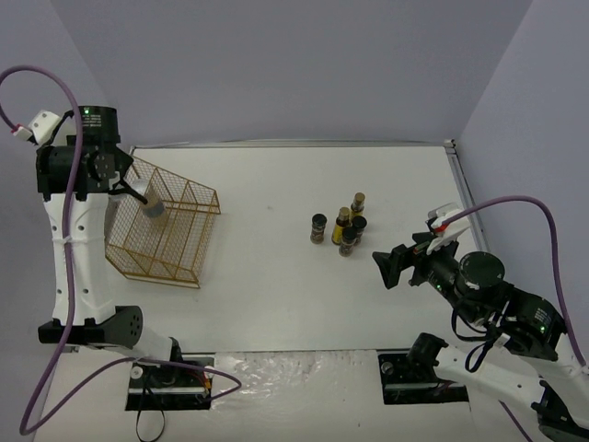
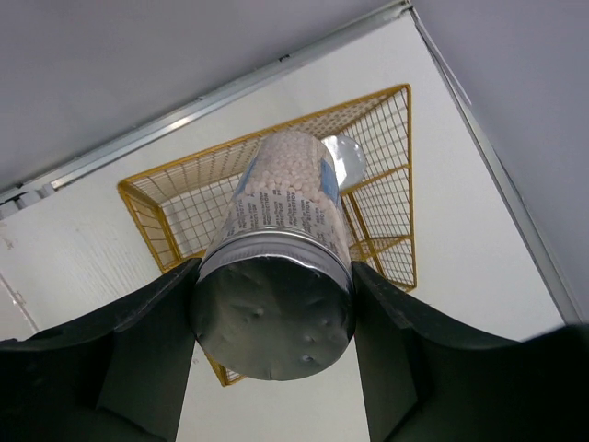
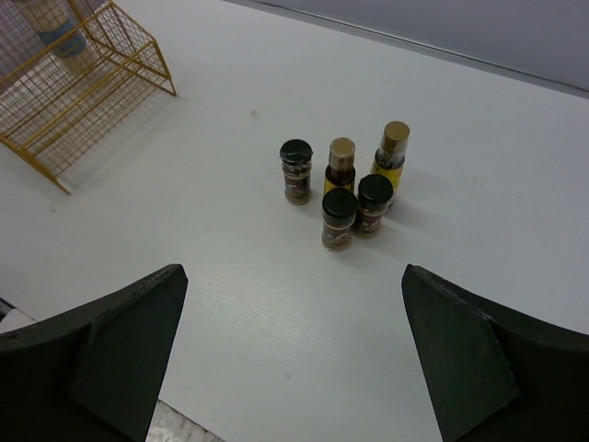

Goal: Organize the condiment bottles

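My left gripper (image 1: 140, 195) is shut on a wide white bottle (image 1: 154, 208) by its silver cap (image 2: 274, 313) and holds it above the gold wire rack (image 1: 175, 249). A second silver-capped bottle (image 2: 342, 158) lies inside the rack beyond it. Three small dark black-capped jars (image 3: 296, 170) (image 3: 339, 218) (image 3: 374, 203) and two slim yellow-filled bottles (image 3: 341, 164) (image 3: 392, 152) stand clustered at mid-table (image 1: 342, 228). My right gripper (image 1: 386, 267) is open and empty, well above the table to the front right of the cluster (image 3: 293, 276).
The rack (image 2: 377, 230) sits tilted at the table's left side, near the left arm's column. A metal rail (image 1: 294, 144) edges the far side of the white table, and grey walls close it in on three sides.
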Action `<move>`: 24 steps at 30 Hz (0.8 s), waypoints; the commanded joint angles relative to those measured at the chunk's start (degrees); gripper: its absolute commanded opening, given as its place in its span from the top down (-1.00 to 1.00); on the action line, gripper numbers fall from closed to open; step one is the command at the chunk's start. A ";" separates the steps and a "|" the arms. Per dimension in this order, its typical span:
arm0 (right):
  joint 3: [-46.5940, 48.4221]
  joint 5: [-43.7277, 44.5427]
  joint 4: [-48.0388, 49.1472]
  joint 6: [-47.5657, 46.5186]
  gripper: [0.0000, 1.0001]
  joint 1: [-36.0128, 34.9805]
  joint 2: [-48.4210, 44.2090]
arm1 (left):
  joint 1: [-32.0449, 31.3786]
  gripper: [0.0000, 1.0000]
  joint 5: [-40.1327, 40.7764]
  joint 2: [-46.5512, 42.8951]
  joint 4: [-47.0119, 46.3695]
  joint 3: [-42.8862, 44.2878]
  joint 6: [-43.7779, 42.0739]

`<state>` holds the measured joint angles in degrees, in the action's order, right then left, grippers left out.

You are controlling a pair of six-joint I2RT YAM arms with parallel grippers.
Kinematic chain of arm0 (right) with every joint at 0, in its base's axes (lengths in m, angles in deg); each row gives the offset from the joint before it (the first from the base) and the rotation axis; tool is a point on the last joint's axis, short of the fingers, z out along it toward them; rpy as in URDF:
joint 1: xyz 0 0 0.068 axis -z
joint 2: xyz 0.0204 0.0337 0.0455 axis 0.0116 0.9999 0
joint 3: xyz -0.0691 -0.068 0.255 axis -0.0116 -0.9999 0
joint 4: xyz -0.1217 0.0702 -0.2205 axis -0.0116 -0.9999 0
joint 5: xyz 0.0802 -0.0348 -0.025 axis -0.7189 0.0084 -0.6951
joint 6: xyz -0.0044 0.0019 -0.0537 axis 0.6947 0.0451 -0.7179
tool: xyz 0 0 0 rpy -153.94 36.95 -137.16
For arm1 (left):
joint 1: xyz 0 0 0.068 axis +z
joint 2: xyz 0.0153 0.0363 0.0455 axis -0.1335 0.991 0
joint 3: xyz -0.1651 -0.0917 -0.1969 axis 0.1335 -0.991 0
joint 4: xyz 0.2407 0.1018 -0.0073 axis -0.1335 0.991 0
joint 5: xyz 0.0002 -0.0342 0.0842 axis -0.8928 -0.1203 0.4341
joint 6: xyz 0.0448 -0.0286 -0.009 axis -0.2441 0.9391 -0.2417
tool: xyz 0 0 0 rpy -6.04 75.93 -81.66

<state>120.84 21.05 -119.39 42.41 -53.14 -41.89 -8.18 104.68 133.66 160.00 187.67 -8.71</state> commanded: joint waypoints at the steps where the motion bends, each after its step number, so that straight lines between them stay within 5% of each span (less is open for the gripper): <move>1: -0.51 -2.25 2.56 -2.35 -1.00 0.00 0.56 | 3.71 1.00 2.99 -2.64 12.82 -0.01 -0.44; 11: -0.96 -2.25 2.72 -2.46 -1.00 0.06 -0.22 | 9.91 1.00 -5.34 -5.52 6.80 -12.90 -3.42; 24: -0.96 -1.56 2.65 -2.21 -1.00 0.00 -1.46 | 10.91 1.00 -8.58 -2.84 2.71 -17.71 -4.64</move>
<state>119.71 19.04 -119.45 40.81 -53.16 -43.50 1.87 98.00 130.46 158.74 169.22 -12.43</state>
